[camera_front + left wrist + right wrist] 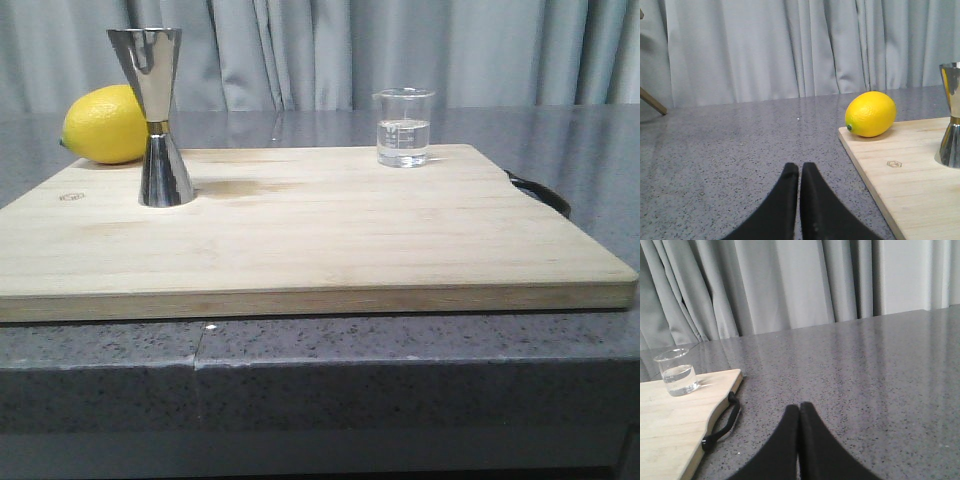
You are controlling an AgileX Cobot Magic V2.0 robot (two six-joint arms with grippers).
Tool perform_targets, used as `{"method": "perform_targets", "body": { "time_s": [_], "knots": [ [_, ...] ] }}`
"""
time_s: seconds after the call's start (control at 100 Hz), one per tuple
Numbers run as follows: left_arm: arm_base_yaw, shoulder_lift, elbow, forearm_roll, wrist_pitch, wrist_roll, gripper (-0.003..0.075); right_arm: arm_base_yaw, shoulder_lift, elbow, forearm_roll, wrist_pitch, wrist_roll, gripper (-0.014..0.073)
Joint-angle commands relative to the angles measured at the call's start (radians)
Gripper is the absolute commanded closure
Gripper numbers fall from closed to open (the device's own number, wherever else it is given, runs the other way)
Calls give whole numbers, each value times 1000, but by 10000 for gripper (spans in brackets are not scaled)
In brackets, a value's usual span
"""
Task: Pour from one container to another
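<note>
No pour is under way: both hands rest empty. The right hand (799,412) is closed; the beaker (676,372) stands well ahead, to its left. The left hand (800,172) is closed; the jigger (952,117) stands far right. The next move requires opening the right hand toward the beaker.

The left gripper (800,172) hangs over the grey stone counter (730,150), black fingers pressed together; a lemon (870,113) sits at the wooden board's (910,185) far corner; the steel jigger (952,120) stands upright further along.
</note>
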Motion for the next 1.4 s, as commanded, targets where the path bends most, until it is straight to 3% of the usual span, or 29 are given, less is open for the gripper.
{"method": "perform_targets", "body": {
  "time_s": [0.0, 0.98, 1.14, 1.39],
  "knots": [
    [0, -25, 35, -1, -74, -9, 739, 1, -17, 21, 0, -84, -3, 669],
    [0, -25, 35, -1, -103, -9, 739, 1, -17, 21, 0, -97, -3, 669],
    [0, -25, 23, -90, -150, -11, 739, 1, -17, 13, 0, -123, -3, 669],
    [0, 6, -158, -143, -12, -11, 739, 1, 5, -165, 0, 117, -3, 669]
  ]
}}
